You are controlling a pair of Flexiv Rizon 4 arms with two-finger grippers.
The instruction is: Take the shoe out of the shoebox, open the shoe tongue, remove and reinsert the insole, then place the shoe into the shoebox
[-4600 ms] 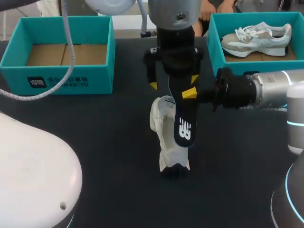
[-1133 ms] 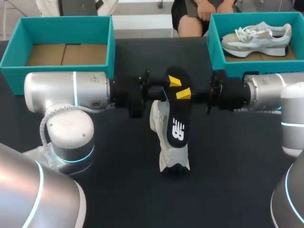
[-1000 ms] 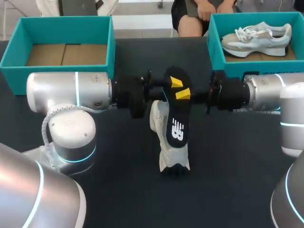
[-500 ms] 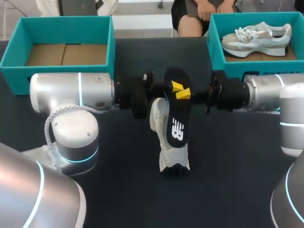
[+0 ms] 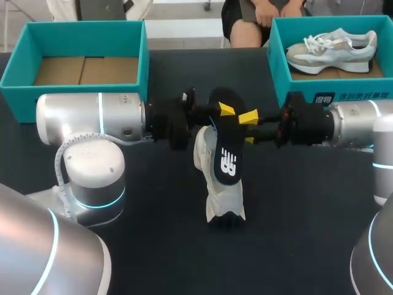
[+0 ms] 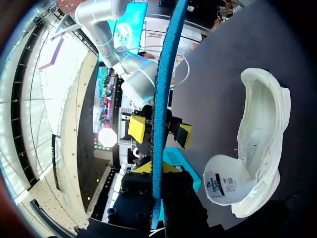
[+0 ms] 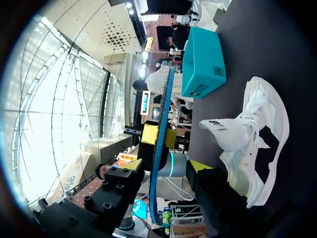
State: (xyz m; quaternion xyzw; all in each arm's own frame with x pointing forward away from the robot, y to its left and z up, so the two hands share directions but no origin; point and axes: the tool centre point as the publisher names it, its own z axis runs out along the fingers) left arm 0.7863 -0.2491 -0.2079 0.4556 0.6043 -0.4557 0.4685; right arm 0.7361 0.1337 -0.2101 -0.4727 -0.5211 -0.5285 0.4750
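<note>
Shoe [image 5: 216, 184] stands upright mid-table. The insole [image 5: 226, 153] hangs above it. It looks like light, floppy foam, so I'd pinch it flat across its faces. Left gripper [image 5: 220, 110] is clamped on its far end, and right gripper [image 7: 165, 166] straddles it, spread wide and not touching.

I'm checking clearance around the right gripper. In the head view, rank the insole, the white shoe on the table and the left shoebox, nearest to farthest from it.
1. insole, right beside the right gripper.
2. white shoe, on the table beneath the insole.
3. left shoebox, at the far left.
</note>
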